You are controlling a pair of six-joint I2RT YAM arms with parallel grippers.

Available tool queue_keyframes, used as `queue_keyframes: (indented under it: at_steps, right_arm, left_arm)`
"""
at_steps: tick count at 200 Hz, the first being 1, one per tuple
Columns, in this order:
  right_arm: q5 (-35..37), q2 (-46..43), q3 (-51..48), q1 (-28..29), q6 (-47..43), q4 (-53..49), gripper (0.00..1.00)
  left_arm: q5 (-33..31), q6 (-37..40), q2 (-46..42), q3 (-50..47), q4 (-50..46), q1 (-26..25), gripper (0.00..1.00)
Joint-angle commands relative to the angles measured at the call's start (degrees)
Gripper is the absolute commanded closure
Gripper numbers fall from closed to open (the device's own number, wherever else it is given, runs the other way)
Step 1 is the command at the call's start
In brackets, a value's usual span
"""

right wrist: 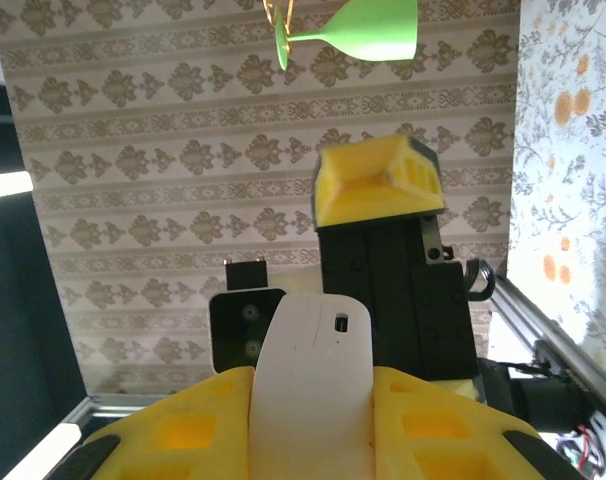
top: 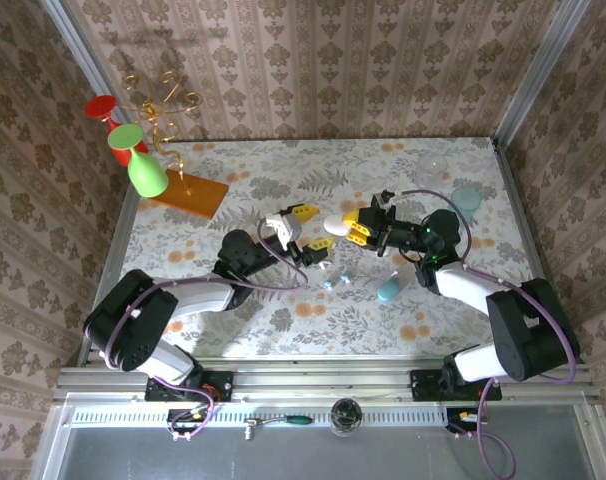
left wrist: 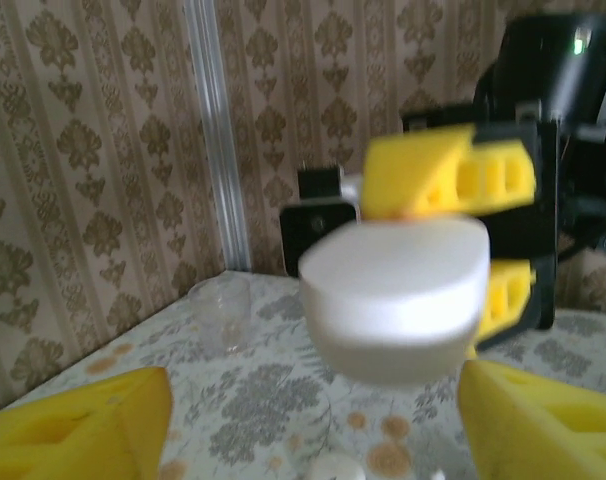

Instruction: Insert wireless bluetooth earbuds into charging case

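Observation:
The white charging case hangs above the middle of the table, with my right gripper shut on it from the right. In the right wrist view the case stands out between my yellow pads. My left gripper faces it from the left, open, with its fingertips on either side of the case's free end and not touching it. The left wrist view shows the case just ahead of my spread yellow fingers. Two tiny earbuds with teal tips lie on the table below.
A light-blue capsule lies right of the earbuds. At the back left, a green glass and a red glass hang by a gold wire stand on an orange base. A clear cup and a pale blue disc sit at the back right.

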Motion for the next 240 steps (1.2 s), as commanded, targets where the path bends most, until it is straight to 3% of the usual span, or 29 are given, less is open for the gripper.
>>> queue_keyframes:
  at_steps: [1, 46, 240]
  right_arm:
    - [0.1, -2.3, -0.6, 0.0, 1.5, 4.6, 0.92]
    - [-0.2, -3.0, 0.7, 0.6, 0.6, 4.4, 0.92]
    - [-1.0, -3.1, 1.2, 0.6, -3.1, -0.7, 0.94]
  left_arm:
    - [7.5, -5.4, 0.9, 2.7, 3.1, 0.9, 0.29]
    - [14.0, -8.0, 3.2, 6.3, 3.1, 0.5, 0.33]
    - [15.9, -9.7, 4.5, 8.3, 3.1, -0.9, 0.54]
